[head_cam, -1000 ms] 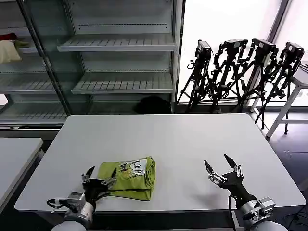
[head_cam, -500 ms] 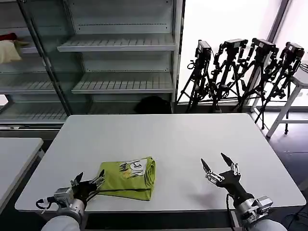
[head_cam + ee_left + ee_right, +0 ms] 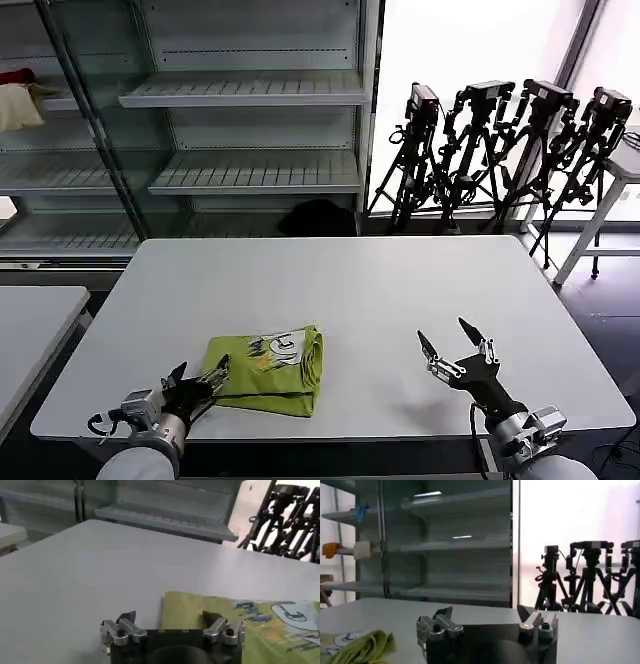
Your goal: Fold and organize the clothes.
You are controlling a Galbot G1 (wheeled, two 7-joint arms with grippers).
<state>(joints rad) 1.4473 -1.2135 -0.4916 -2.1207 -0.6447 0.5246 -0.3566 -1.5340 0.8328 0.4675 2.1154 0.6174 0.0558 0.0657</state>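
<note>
The clothes are one lime yellow-green T-shirt (image 3: 269, 368), folded into a compact rectangle with its white graphic facing up, lying on the white table (image 3: 350, 290) near the front left. My left gripper (image 3: 198, 382) is open at the shirt's front-left corner; in the left wrist view (image 3: 168, 618) one fingertip (image 3: 209, 617) hovers over the shirt (image 3: 260, 625) and the other over bare table. My right gripper (image 3: 453, 342) is open above the table's front right, well clear of the shirt. In the right wrist view (image 3: 485, 613) the folded shirt (image 3: 362, 647) lies off to one side.
Empty metal shelving (image 3: 250, 130) stands behind the table. Several camera tripods (image 3: 510, 150) line the back right. A second white table (image 3: 30, 330) stands at the left and another (image 3: 625, 165) at the far right.
My left gripper drew back toward the table's front-left edge, then moved forward again to the shirt's corner. The right gripper shifted slightly left. The shirt has not moved.
</note>
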